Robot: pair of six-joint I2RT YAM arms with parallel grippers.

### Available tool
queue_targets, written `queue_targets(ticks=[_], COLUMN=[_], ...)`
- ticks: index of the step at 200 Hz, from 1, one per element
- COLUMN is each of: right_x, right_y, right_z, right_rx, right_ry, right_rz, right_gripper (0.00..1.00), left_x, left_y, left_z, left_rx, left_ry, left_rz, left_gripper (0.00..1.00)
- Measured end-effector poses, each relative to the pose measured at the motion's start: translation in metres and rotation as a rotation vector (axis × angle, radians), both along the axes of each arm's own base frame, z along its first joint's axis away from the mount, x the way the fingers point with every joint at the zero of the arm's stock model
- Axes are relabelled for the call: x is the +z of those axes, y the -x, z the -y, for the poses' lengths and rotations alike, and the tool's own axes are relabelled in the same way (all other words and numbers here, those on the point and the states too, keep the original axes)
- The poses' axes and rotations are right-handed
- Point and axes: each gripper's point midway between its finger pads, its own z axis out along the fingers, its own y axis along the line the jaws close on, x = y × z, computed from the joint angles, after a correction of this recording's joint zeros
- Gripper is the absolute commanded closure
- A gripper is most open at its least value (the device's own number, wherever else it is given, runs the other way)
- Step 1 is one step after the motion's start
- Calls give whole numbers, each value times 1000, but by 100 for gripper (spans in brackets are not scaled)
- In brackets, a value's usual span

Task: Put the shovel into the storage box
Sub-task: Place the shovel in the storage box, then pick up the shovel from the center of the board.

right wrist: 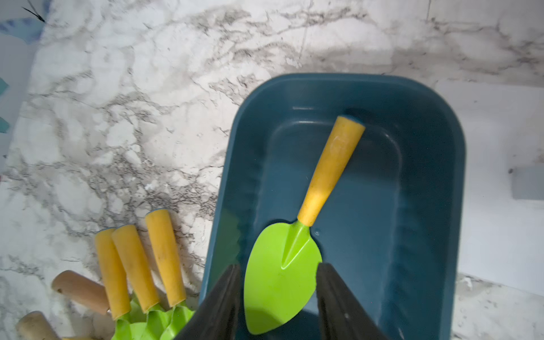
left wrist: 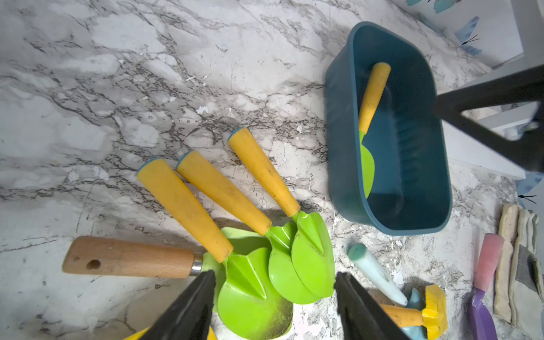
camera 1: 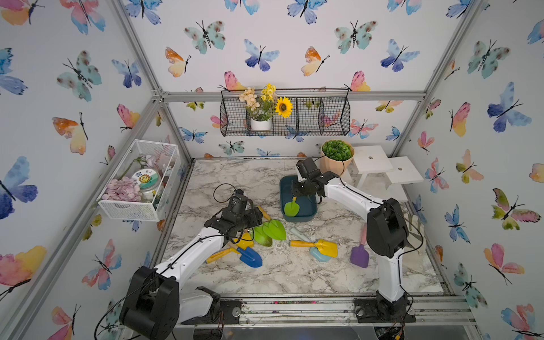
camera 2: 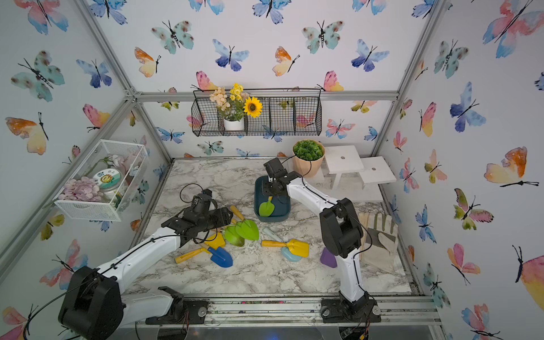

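My right claw (right wrist: 278,266) wide, empty, over box (right wrist: 435,206). Shovel (right wrist: 303,229) in box looks light, stiff, blade slick; I would grab handle. Left claw (left wrist: 273,275) wide, empty.

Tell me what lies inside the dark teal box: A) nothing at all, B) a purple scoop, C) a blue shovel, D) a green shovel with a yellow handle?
D: the green shovel with its yellow handle lies on the floor of the storage box.
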Motion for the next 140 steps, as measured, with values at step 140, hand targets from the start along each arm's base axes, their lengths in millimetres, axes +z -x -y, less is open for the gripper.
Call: queue_targets(ticks=[140], right_x=[24], right_y=[91], right_z=[77], right_rx=[-38], right_ry=[38], right_rz=[18], right_gripper=[41], left_x=[22], left_y=[17], left_z=[76], left_rx=[-277], left_ry=[-13], left_rz=[71], left_gripper=[25])
